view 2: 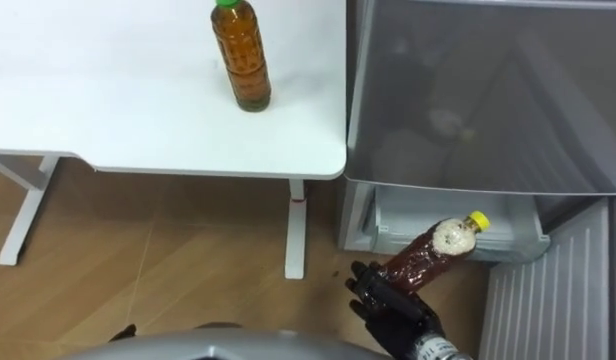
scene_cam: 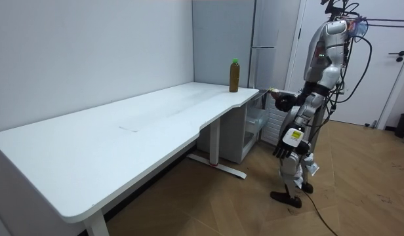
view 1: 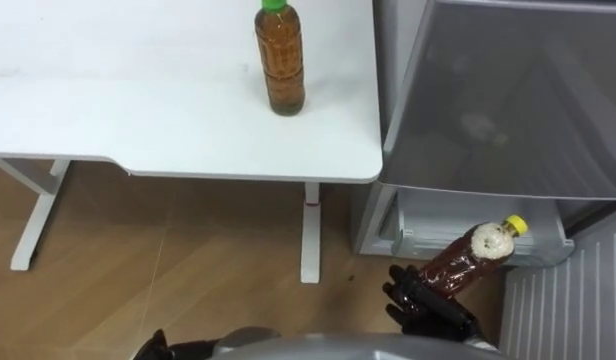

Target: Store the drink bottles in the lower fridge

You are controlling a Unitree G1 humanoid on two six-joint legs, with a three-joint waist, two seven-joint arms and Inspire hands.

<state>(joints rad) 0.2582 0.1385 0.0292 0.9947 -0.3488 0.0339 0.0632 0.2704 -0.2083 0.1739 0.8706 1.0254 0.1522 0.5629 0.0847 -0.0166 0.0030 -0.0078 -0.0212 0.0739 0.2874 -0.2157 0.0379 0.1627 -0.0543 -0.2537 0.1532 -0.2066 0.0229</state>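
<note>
Room view: the robot stands upright at the far end of the tabletop [scene_cam: 123, 131], facing the fridge [scene_cam: 271, 39].
Fridge: a tall grey cabinet just beside the tabletop's end. Its lower fridge [view 1: 458, 225] is open and shows a pale inner tray. A ribbed white panel [view 1: 568, 300] at the right is probably the swung-out lower door.
Tabletop: white, carrying one upright green-capped bottle [view 1: 280, 65] of amber drink near the fridge-side edge. Nothing touches it.
Yellow-capped bottle [view 1: 473, 260]: dark brown and tilted, with its cap aimed at the open lower fridge. It is held in the air in front of the opening and appears not yet inside.
Right hand [view 1: 428, 300]: curled round the base end of the yellow-capped bottle.
Left hand [scene_cam: 281, 149]: hangs at the robot's side, idle. It is open.
Step in hand: carrying the first drink to the lower fridge. The second waits on the tabletop.
Next move: the opening sits ahead of the right hand and only slightly lower, so the robot likely must reach that arm forward. It then needs to pass the bottle cap-first over the tray's front lip and release it where it cannot roll out.
</note>
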